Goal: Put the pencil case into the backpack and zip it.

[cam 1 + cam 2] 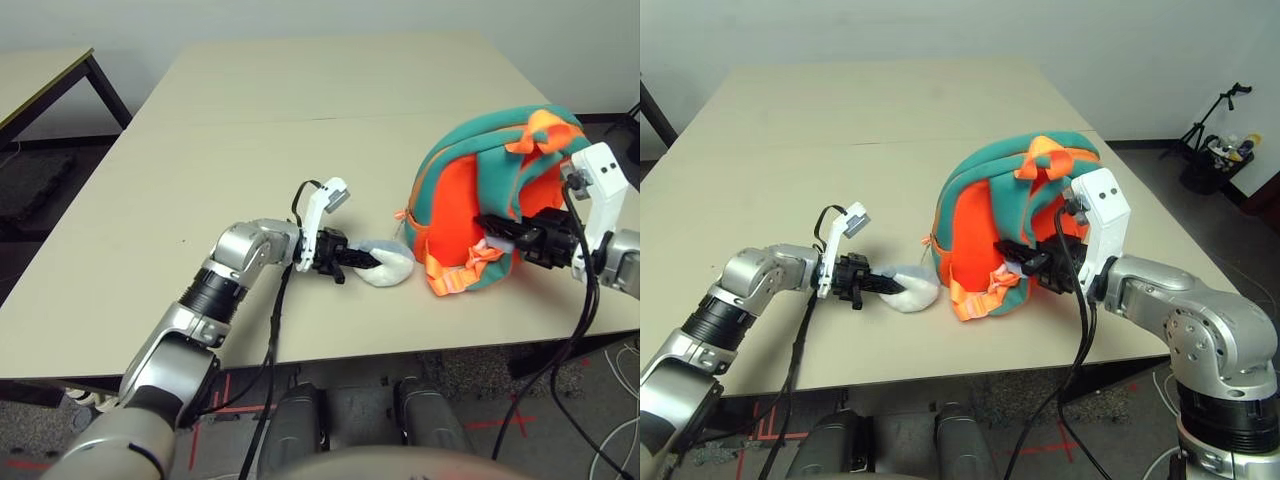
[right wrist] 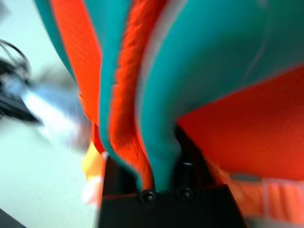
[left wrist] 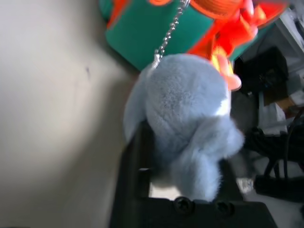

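Note:
The teal and orange backpack (image 1: pixel 470 200) stands upright on the table's right side, straps facing me. Its grey plush charm (image 1: pixel 390 265) is just left of it, joined by a chain (image 3: pixel 168 31). My left gripper (image 1: pixel 362 262) is shut on the plush charm (image 3: pixel 185 109), low over the table. At the backpack's front right side, my right gripper (image 1: pixel 495 228) is shut on a fold of teal and orange fabric (image 2: pixel 156 118). The pencil case is out of view.
The beige table (image 1: pixel 250 150) stretches far back and left of the backpack. A second table (image 1: pixel 40 75) stands at the far left. A tripod and a bin (image 1: pixel 1215 135) sit on the floor at the right. Cables hang off both wrists.

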Available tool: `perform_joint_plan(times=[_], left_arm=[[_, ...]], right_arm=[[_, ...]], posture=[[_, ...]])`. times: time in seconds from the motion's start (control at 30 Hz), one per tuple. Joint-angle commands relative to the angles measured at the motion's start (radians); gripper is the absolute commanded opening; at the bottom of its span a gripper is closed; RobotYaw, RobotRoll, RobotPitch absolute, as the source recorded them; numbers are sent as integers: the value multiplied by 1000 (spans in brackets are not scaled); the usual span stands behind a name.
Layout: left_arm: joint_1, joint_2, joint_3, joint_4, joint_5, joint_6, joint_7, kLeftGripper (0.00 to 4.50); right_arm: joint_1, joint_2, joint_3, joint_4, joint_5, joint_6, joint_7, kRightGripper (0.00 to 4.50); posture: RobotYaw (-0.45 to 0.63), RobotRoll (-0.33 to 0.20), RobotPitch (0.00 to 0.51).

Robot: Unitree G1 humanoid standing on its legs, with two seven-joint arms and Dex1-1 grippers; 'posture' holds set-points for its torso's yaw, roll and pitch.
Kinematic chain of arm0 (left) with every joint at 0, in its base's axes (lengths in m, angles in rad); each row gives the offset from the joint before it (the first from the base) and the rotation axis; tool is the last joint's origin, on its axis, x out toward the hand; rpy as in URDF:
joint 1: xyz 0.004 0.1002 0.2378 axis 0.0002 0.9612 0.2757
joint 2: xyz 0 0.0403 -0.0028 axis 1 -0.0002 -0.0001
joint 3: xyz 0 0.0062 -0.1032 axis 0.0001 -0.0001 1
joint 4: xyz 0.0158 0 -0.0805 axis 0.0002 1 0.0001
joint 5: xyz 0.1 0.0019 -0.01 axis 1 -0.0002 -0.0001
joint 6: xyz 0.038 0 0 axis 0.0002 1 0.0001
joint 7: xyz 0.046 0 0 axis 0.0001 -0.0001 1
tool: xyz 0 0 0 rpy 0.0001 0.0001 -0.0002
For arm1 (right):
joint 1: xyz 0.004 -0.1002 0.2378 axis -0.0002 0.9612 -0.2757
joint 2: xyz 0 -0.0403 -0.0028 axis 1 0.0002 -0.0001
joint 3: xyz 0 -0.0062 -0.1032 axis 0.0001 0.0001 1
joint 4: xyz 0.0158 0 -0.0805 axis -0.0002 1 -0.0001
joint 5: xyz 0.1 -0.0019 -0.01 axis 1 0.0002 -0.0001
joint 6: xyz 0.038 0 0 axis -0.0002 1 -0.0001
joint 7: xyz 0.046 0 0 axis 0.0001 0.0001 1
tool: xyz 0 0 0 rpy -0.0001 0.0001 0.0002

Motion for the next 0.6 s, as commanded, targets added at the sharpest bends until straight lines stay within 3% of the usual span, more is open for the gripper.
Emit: perform_joint_plan(times=[0.03,0.2,0.27,0.33,0.4,0.6], left_arm=[[-23,110,192,-170,-155,245,15,2785],[-16,332,368,-258,-323,497,-41,4453],[-18,400,436,-224,-351,539,-42,4500],[-27,425,513,-152,-329,528,-4,4500],[-25,421,568,-85,-273,453,68,4500],[22,348,606,110,15,35,392,4500]], right_arm=[[-55,-55,-109,16,138,195,-2,2198],[-145,-262,-245,118,291,438,84,3742],[-138,-390,-273,194,325,459,138,4411],[-103,-512,-295,280,327,461,194,4463],[-84,-567,-309,343,291,461,223,4463],[-57,-537,-226,516,12,167,164,4463]], posture=[[-36,0,60],[-29,0,63],[-20,0,63],[-17,0,63],[-12,0,63],[2,0,58]])
